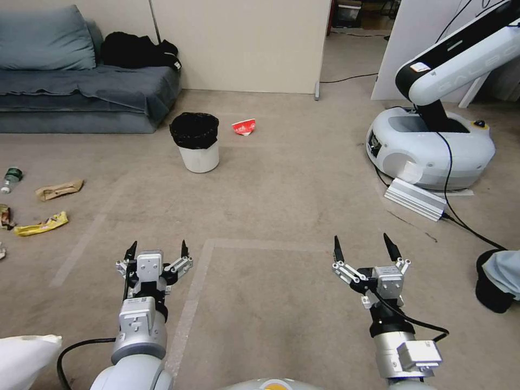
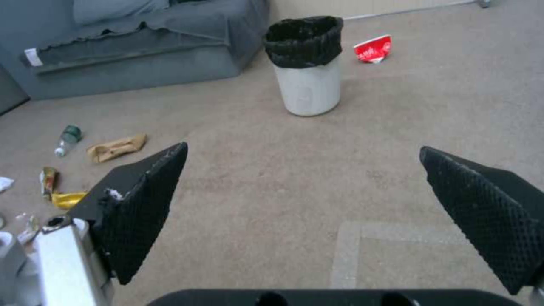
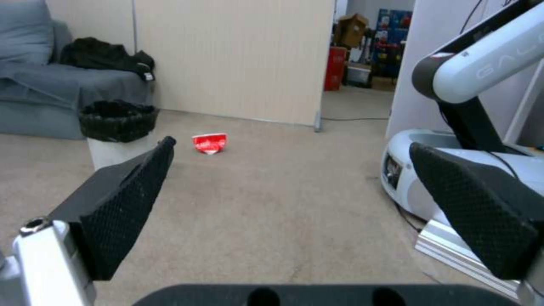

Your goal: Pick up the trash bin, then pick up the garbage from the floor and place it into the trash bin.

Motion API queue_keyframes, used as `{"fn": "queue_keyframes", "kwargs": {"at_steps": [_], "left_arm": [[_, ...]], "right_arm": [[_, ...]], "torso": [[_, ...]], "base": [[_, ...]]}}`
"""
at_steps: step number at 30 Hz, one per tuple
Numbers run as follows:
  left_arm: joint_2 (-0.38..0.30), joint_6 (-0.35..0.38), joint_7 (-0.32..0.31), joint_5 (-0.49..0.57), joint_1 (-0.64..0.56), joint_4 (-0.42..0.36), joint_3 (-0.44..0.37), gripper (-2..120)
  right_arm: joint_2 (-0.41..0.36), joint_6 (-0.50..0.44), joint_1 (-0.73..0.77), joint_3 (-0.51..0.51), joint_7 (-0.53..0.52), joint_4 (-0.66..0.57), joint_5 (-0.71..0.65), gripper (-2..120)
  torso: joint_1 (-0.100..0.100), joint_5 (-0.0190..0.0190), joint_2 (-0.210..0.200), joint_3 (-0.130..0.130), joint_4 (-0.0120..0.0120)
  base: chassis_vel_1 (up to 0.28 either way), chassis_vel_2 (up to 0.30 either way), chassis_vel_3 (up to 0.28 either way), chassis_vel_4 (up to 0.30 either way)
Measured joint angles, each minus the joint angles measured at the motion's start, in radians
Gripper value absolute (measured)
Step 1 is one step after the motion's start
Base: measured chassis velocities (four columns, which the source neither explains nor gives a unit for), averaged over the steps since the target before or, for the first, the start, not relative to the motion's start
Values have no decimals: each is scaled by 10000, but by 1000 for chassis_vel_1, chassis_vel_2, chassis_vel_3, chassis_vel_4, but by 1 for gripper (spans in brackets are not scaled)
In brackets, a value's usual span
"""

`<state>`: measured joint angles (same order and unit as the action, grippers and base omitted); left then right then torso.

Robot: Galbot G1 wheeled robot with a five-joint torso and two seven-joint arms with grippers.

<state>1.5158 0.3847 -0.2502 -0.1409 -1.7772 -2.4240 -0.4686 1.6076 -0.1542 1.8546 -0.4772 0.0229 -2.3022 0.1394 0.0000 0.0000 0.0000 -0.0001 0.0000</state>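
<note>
Our left gripper [image 1: 157, 250] hung low over the carpet with its jaws spread wide and nothing between them, and our right gripper [image 1: 363, 247] did the same alongside it, both well short of the trash bin [image 1: 196, 142]. The bin stood upright on the carpet ahead of the left gripper, just in front of the corner of the grey sofa [image 1: 81, 92], its black bag [image 1: 194, 129] folded over the rim. We judged the bin light and fairly stiff in the wall, but smooth, and the bag loose and slippery, so the rim, pinched through the bag, looked the surest place to take hold. A red paper cup [image 1: 244, 127] lay just beyond the bin, crushed and light, easy to nip by its edge. Well to the left of the bin lay a brown paper bag [image 1: 59, 189], a yellow wrapper [image 1: 42, 224] and a small bottle [image 1: 11, 177], all thin, light pieces that would crumple under the fingers.
</note>
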Motion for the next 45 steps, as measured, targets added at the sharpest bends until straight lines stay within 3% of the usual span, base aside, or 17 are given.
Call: {"fn": "queue_keyframes", "kwargs": {"at_steps": [21,45], "left_arm": [[75,-128,-148,-301,-283,-45,96,100],[10,-198,-222,-338,-305,-65,63,100]], "right_arm": [[13,-23,-96,52,379,180,-7,100],[6,-27,-65,95,539,179,-95,100]], "torso": [[-2,0,0,0,0],[1,1,-1,1,0]], "base": [[-14,10,9,-13],[-199,194,192,-195]]}}
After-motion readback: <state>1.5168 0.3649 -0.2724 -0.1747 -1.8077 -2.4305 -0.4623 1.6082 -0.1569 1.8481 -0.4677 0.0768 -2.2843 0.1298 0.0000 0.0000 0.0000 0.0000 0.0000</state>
